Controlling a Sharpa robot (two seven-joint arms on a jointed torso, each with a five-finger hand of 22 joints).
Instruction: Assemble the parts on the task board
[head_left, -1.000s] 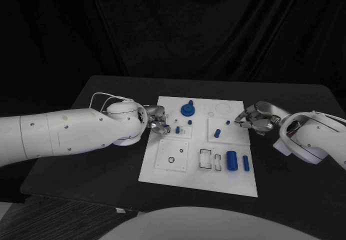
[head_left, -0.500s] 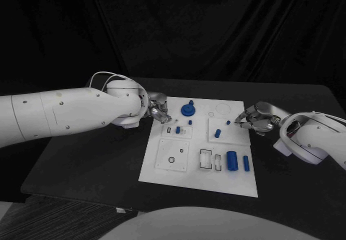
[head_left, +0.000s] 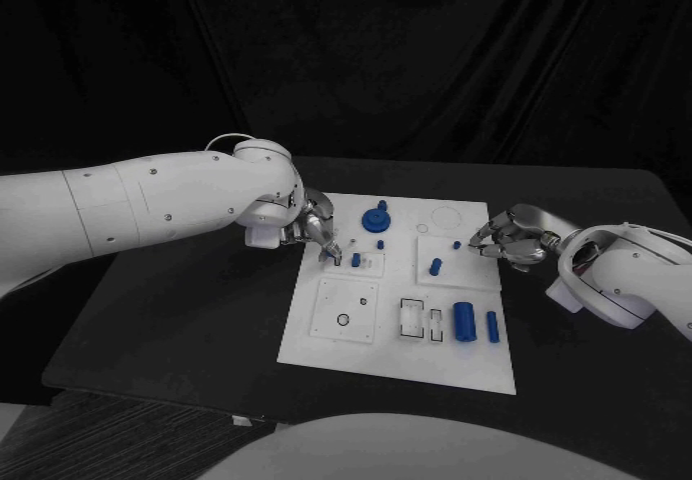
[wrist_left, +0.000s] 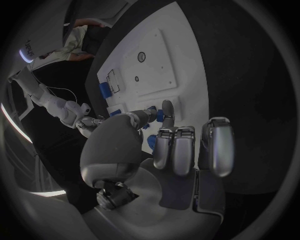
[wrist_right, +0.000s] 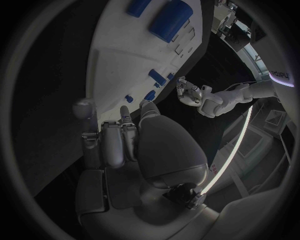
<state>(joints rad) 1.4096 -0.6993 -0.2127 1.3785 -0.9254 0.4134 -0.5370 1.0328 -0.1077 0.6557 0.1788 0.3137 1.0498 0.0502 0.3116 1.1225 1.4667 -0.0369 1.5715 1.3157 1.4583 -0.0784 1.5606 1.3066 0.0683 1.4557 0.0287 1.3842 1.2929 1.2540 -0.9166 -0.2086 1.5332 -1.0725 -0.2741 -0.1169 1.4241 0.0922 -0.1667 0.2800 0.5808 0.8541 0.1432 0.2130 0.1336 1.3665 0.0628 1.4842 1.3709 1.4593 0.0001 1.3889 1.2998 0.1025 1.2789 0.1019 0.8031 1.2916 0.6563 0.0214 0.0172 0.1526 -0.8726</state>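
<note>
The white task board (head_left: 329, 345) lies in the middle of the black table. On it are a blue knob (head_left: 376, 217), short blue pegs (head_left: 355, 259) (head_left: 434, 266), a thick blue cylinder (head_left: 463, 320) and a thinner one (head_left: 492, 327). My left hand (head_left: 315, 231) hovers at the board's left edge, its fingertips pointing down beside the left peg. In the left wrist view the left hand (wrist_left: 172, 145) has its thumb and forefinger close together by a small blue piece (wrist_left: 160, 117); a grip is unclear. My right hand (head_left: 508, 240) sits at the board's right edge, with the fingers of the right hand (wrist_right: 115, 145) curled and nothing seen in them.
A black ring (head_left: 342, 320) lies in a square plate at the board's near left. Rectangular slots (head_left: 423, 319) sit beside the thick cylinder. Bare black table (head_left: 188, 330) spreads to the left of the board. A dark curtain hangs behind.
My left arm has risen and swung toward the far side, carrying the hand a little farther up the board's left edge. The right hand has stayed put.
</note>
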